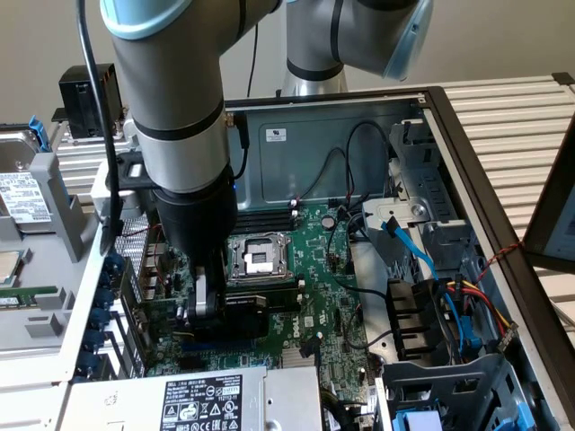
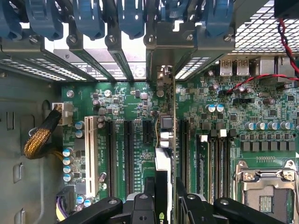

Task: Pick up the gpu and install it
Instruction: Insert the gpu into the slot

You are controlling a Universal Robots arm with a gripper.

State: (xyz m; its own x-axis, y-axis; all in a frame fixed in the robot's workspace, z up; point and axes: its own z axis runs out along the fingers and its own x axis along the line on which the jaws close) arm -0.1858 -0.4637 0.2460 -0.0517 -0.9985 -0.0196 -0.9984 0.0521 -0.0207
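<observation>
In the exterior view, the gpu (image 1: 241, 316) was seen clamped in the gripper (image 1: 207, 303), low on the motherboard (image 1: 316, 235) at seven o'clock from the CPU socket (image 1: 256, 260); in the wrist view, it was gripped edge-on between the fingers (image 2: 149, 193), amid the expansion slots (image 2: 128, 154).

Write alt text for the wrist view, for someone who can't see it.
The gripper holds the gpu edge-on and upright among the slots of the green motherboard. The card's far end points at the blue latches on the case; a bare CPU socket lies off to one side.
</observation>
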